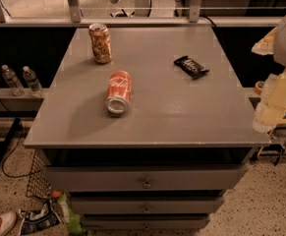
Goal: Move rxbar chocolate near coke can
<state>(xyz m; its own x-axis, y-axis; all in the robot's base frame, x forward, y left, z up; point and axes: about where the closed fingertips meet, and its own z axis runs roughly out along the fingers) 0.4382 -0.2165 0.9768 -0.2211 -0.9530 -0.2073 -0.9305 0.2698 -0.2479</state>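
Note:
The rxbar chocolate, a flat black wrapper with white lettering, lies on the grey cabinet top at the back right. The coke can, red with white script, lies on its side left of the middle, with its silver end towards the front. About a can's length of bare top separates the bar from the can. My gripper hangs at the right edge of the view, beyond the cabinet's right side, to the right of the bar and nearer the front. It touches nothing.
A tan-and-orange patterned can stands upright at the back left. The cabinet has drawers below its top. Two water bottles stand on a low ledge to the left. A railing runs behind. A shoe and litter lie on the floor.

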